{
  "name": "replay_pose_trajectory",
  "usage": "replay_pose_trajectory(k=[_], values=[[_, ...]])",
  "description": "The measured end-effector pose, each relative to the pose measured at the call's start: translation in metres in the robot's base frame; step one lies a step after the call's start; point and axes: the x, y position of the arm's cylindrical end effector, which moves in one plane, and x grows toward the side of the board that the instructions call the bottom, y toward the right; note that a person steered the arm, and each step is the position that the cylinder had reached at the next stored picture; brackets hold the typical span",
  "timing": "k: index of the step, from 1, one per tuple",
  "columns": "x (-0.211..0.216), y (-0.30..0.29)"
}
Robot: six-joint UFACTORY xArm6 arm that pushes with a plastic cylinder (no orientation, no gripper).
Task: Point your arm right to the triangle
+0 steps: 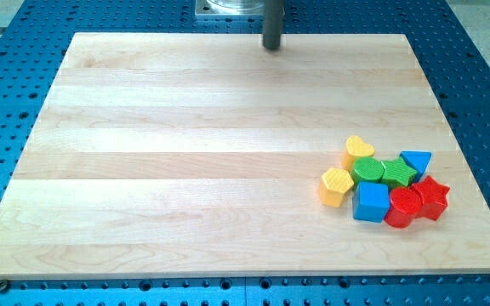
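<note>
My tip (271, 47) is at the top edge of the wooden board (185, 153), just right of centre, far from all blocks. The blocks sit in a tight cluster at the board's lower right. The blue triangle (416, 161) is at the cluster's upper right, next to the green star (399, 173). A yellow heart (359, 150), a green circle (367, 170), a yellow hexagon (336, 186), a blue cube (371, 202), a red cylinder (403, 207) and a red star (432, 197) make up the rest.
The board lies on a blue perforated table (483, 102). A metal arm base (228, 8) shows at the view's top, just beyond the board's edge.
</note>
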Motion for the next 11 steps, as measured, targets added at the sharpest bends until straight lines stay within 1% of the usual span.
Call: replay_pose_trajectory(k=[1, 3, 5, 7, 8, 9, 10, 11], values=[[0.020, 0.050], [0.134, 0.127], [0.139, 0.152], [0.143, 0.154], [0.179, 0.172], [0.227, 0.192], [0.260, 0.196], [0.270, 0.196]])
